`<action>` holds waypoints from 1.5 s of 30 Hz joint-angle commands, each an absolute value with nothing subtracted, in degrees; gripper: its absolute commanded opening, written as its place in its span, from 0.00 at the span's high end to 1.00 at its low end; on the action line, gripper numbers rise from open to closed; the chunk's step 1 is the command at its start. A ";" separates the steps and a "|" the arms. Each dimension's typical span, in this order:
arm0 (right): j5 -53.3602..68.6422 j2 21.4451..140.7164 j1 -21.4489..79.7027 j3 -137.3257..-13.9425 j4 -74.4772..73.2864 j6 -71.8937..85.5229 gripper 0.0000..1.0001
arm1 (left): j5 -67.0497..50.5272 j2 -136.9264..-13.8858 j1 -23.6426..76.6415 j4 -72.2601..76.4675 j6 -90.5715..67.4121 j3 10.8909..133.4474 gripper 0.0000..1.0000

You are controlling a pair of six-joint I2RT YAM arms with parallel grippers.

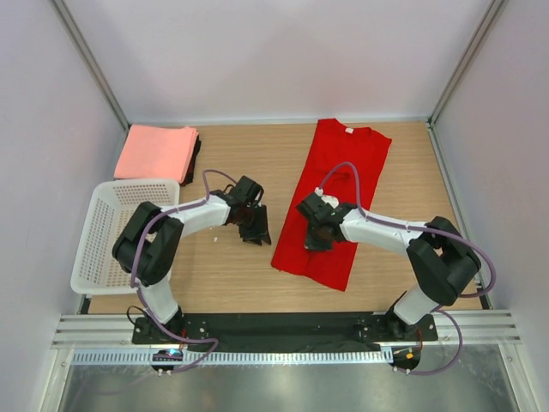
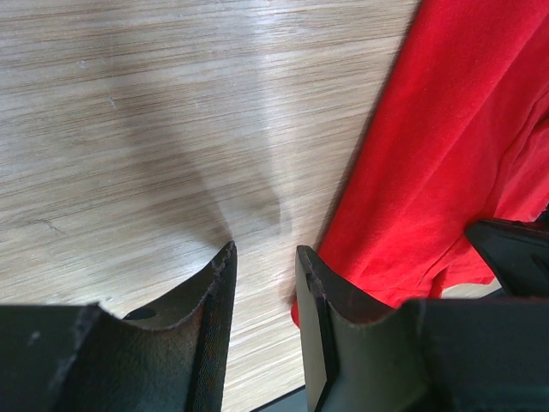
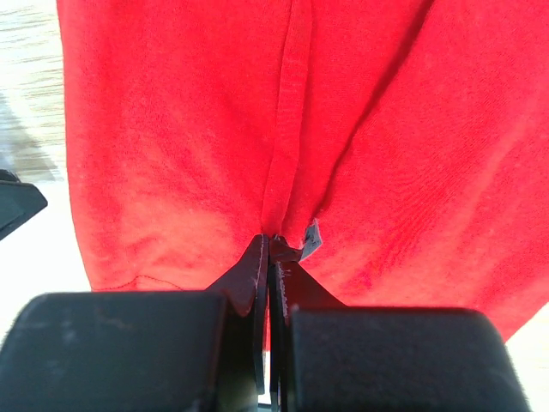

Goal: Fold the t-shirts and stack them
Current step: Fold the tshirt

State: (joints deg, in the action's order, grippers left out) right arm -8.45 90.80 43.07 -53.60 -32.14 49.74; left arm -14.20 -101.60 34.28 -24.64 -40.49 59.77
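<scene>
Far-left corner of the table (image 1: 232,275): salmon-pink folded stack (image 1: 156,152) with a dark shirt (image 1: 196,160) under it, looks done. White basket (image 1: 84,257) sits at the left edge, not part of the job. Your left hand (image 2: 264,253) hangs over bare wood mid-table, jaws part-way apart with nothing between them, just beside the left edge of the red t-shirt (image 1: 343,163). That shirt lies as a long strip running from the far edge toward the near edge, right of centre. Your right hand (image 3: 270,240) is clamped on a ridge of it near the near end, and creases run into the tips.

Risks: the pinch looks thin, maybe the top layer only, so a lift could peel that layer, undo the lengthwise fold, or slip. With the left hand holding nothing, a one-sided pull could drag the strip askew.

Views: only the top view shows the whole strip and the stack. Only the right wrist shows the pinch. Only the left wrist shows the empty gap beside the cloth edge.
</scene>
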 commanded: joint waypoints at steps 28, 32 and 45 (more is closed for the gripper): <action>-10.20 86.22 43.42 -46.85 -27.51 51.68 0.99 | -21.27 -110.65 35.24 -18.37 -38.15 68.03 0.62; -10.11 85.61 43.42 -47.20 -27.86 51.94 0.99 | -20.57 -112.14 35.59 -18.37 -38.32 68.64 0.64; -11.60 84.11 43.51 -47.29 -29.62 51.33 0.99 | -9.07 -117.16 37.88 -30.75 -37.26 75.85 1.00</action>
